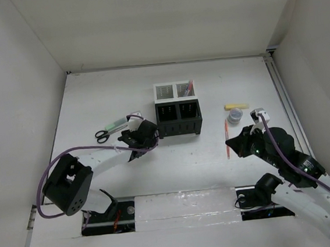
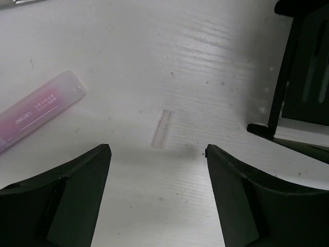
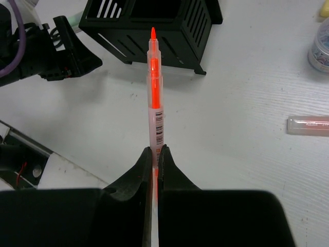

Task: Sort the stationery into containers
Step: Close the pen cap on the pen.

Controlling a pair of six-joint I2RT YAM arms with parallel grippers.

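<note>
First, black-handled scissors lie at the left, a green marker just beside them. The left gripper hangs wide open over the table beside the bins. Only its wrist view shows a small clear piece lying ahead of its fingers. The 4 bins stand clustered, 2 white mesh bins behind 2 black slotted bins. A red pen stands in the right white one. Right of them, the right gripper clamps a clear-barrelled orange pen, its tip pointing toward the black bins.

Tool spread over clear piece
</note>
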